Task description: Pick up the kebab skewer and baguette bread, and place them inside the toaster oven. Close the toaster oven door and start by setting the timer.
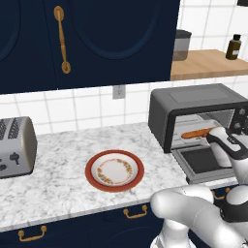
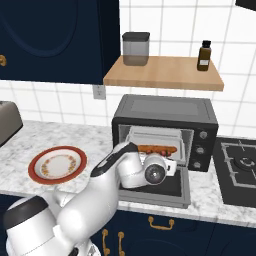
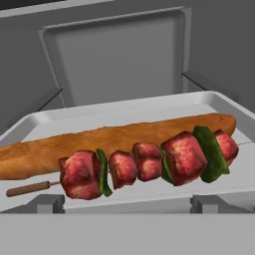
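Note:
The toaster oven (image 1: 193,99) (image 2: 165,107) stands at the right of the counter with its door (image 1: 203,164) (image 2: 170,192) dropped open. On the grey tray (image 3: 149,107) inside lie the baguette bread (image 3: 114,137) (image 1: 196,133) and, in front of it, the kebab skewer (image 3: 149,162) (image 2: 157,148) with red and green chunks. My gripper (image 3: 128,203) hovers over the open door just outside the oven mouth, pointing in at the food. Its fingertips (image 3: 47,203) stand wide apart, so it is open, with nothing held between them.
A red-rimmed plate (image 1: 114,170) (image 2: 56,165) sits bare on the marble counter left of the oven. A silver two-slot toaster (image 1: 14,145) is at the far left. A gas hob (image 2: 240,165) lies right of the oven. Above, a wooden shelf (image 2: 165,72) carries a jar and a bottle.

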